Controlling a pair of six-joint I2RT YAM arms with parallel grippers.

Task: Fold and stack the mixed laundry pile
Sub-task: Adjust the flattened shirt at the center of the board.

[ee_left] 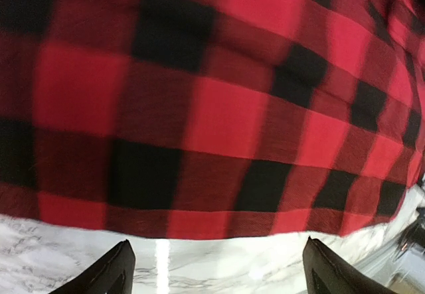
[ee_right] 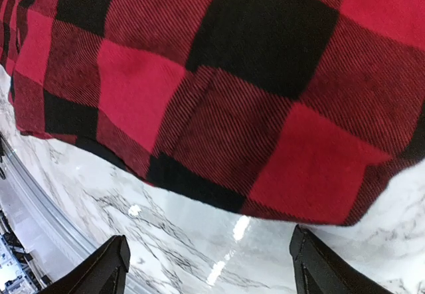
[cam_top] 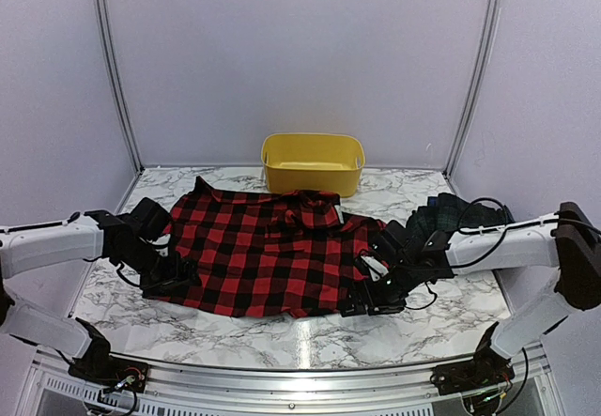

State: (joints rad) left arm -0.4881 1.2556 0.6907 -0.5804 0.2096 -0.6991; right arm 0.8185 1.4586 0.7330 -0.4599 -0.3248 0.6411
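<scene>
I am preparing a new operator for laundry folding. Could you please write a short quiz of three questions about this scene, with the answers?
1. True or false: the red-and-black checked garment is already folded into a small stack.
2. The yellow tub stands: A) beyond the garment; B) on the garment; C) in front of the garment, at the near edge.
3. In what state are the left pincer and the right pincer?

Key: 1 false, it lies spread out; 2 A; 3 both open, holding nothing.
</scene>
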